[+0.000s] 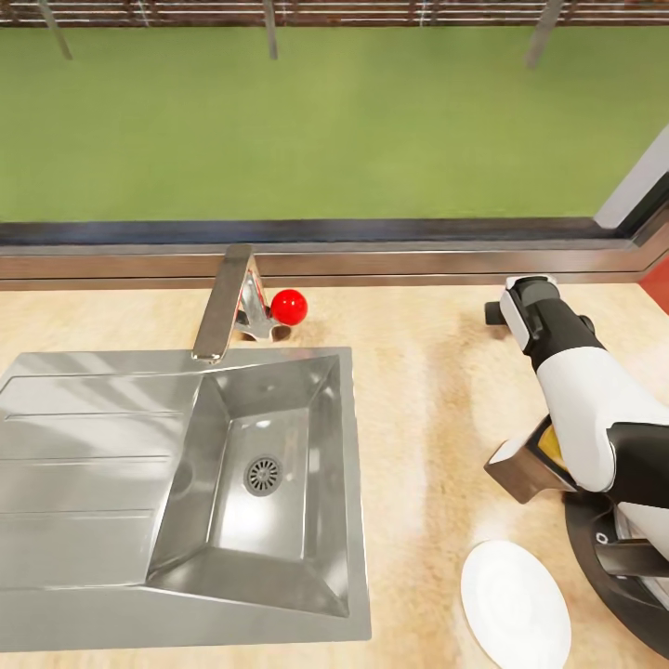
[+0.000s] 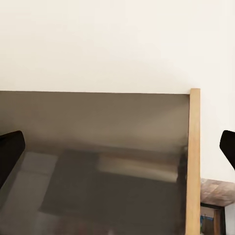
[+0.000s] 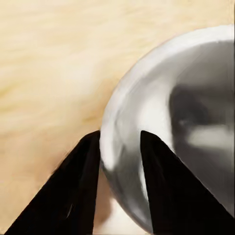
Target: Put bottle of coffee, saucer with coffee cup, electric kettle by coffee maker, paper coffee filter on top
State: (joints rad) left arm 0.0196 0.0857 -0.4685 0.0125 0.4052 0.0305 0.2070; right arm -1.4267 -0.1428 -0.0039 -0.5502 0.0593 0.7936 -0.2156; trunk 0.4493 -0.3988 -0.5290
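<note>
On the kitchen countertop (image 1: 423, 418), right side, the right arm reaches toward the back edge near the window ledge (image 1: 325, 260). Right gripper (image 1: 502, 311) sits low over the beige top there. In the right wrist view its two black fingers (image 3: 83, 186) straddle the rim of a round glossy white vessel, apparently the coffee cup (image 3: 147, 112): one finger outside the wall, the other inside, clamped on the rim with beige counter behind. In the head view the arm hides the cup.

Saucer (image 1: 516, 604) lies flat on the counter at the near right, bare, well apart from the right gripper and just beside a black round part at the picture's right edge. Steel sink (image 1: 348, 465) is inset to the left, with the faucet (image 1: 223, 302) angled over its back rim and a red knob (image 1: 289, 307) beside the faucet base.

Left gripper (image 2: 117, 152): fingertips (image 2: 10, 152) show at opposite edges of the left wrist view, spread wide, nothing between them. Beyond them is a dark grey panel (image 2: 98, 147) with a light wood edge strip (image 2: 194, 161) against a white wall (image 2: 117, 44).
</note>
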